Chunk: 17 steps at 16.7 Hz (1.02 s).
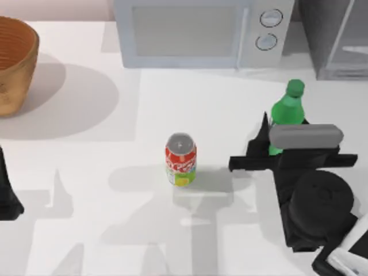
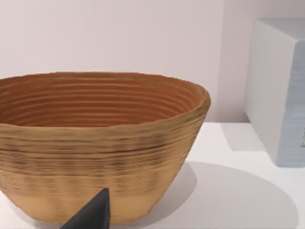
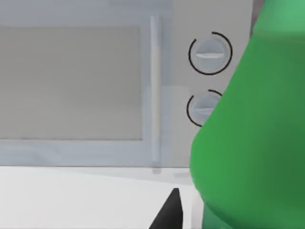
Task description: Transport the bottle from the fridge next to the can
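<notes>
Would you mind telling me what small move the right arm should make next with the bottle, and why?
Probably carry it a little toward the table's left. The right gripper appears to hold the green bottle upright, out of the fridge and in front of the microwave, while the can stands apart further left. The left arm is parked by the basket.

white table [image 1: 86, 190], wicker basket [image 1: 14, 63] at far left edge, white microwave [image 1: 201, 31] along the back, grey fridge [image 1: 336, 37] at back right corner, red can [image 1: 181, 160] upright near centre, green bottle [image 1: 287, 109] upright right of the can, base hidden so table contact unclear
</notes>
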Motion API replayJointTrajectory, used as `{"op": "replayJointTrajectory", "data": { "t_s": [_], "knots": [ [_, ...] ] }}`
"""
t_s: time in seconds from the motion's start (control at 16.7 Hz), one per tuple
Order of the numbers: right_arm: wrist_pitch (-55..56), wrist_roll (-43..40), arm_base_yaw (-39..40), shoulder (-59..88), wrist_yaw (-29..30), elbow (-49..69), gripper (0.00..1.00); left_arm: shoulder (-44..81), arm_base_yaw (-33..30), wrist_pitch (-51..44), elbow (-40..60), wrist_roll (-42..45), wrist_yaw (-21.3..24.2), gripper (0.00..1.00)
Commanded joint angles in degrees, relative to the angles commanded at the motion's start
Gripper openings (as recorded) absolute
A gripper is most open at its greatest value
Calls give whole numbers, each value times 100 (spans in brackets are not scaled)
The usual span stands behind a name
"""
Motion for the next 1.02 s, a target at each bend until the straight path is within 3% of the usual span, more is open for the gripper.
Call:
{"op": "replayJointTrajectory", "data": {
  "t_s": [0.42, 1.02],
  "knots": [
    [0, 0, 0, 0, 0, 0, 98, 0, 0, 0, 0, 0, 0, 100],
    [11, 1, 14, -7, 16, -11, 100, 0, 0, 0, 0, 0, 0, 100]
  ]
}}
